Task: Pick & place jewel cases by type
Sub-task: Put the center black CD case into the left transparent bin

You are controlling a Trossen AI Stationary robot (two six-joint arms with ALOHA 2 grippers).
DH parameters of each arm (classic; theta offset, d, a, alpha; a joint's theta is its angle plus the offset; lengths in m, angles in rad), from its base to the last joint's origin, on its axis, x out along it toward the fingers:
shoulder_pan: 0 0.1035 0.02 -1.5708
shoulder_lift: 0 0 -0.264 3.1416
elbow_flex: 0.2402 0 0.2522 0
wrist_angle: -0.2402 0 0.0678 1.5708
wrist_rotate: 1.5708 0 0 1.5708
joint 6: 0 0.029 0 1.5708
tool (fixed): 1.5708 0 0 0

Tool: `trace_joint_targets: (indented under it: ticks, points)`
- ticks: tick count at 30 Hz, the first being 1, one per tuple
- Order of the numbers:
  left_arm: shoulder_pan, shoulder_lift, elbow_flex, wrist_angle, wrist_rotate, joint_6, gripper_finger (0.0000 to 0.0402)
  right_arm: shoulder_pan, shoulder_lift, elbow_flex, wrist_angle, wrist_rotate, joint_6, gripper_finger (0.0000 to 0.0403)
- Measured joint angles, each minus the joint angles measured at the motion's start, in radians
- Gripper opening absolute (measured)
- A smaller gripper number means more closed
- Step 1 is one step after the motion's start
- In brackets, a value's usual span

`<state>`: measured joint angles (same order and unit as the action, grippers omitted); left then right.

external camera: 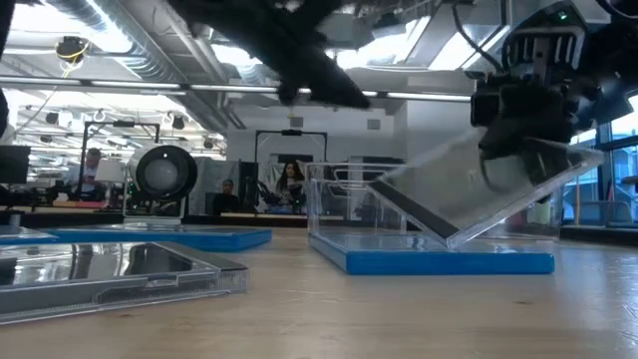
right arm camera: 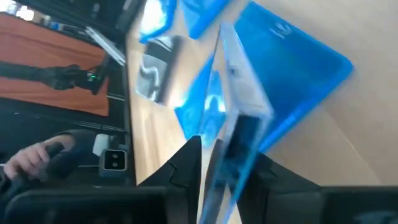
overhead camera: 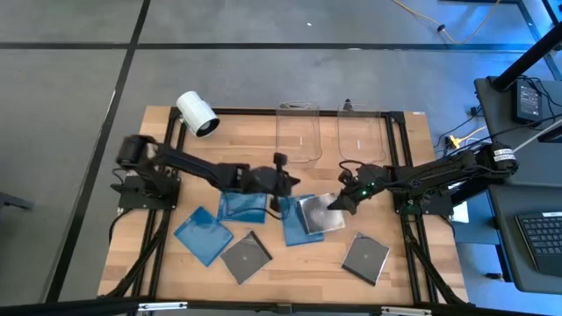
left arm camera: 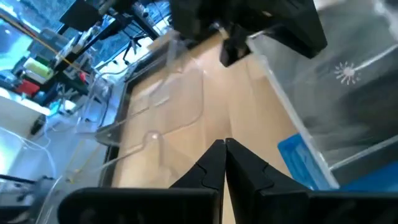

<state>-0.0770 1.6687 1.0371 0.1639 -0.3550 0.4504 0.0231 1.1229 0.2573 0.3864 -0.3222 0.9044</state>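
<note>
So the left gripper (overhead camera: 283, 180) was pinched shut on nothing, just hovering over the blue jewel case (overhead camera: 297, 222) beside its tip. Right next to it, the right gripper (overhead camera: 335, 204) was closing on the edge of a dark jewel case (overhead camera: 319, 213), tilting it up off that blue one. Next move, I'd guess: lay it flat on the blue case and let go.

Grey floor (overhead camera: 263, 79) spreads around the wooden table, crossed by dark seams running toward twelve o'clock. At three o'clock stands a dark desk (overhead camera: 527, 219) with a keyboard (overhead camera: 540, 239) and a black power adapter (overhead camera: 532, 99); a yellow cable (overhead camera: 421, 17) trails near one o'clock. Across the room, exposed ducts (external camera: 130, 40) and bright ceiling lights (external camera: 399, 45) hang overhead, with seated people (external camera: 284, 187) at distant workstations.
</note>
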Motion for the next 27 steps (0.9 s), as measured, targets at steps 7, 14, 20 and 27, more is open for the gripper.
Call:
trace_joint_targets:
  ticks: [7,14,20,27]
  points:
    - [0.066,-0.27,-0.177,0.046,0.059,-0.14,0.0003,-0.005,0.0,0.0,0.067,-0.008,-0.048,0.0079]
    - [0.093,-0.421,-0.341,0.194,0.058,-0.182,0.0007,-0.014,0.0,0.0,0.041,-0.005,-0.081,0.0042]
    - [0.092,-0.457,-0.385,0.219,0.002,-0.178,0.0002,-0.014,0.0,0.0,0.041,-0.004,-0.086,0.0033]
    - [0.092,-0.496,-0.444,0.232,0.042,-0.191,0.0012,-0.015,0.0,0.0,0.052,0.014,-0.096,0.004]
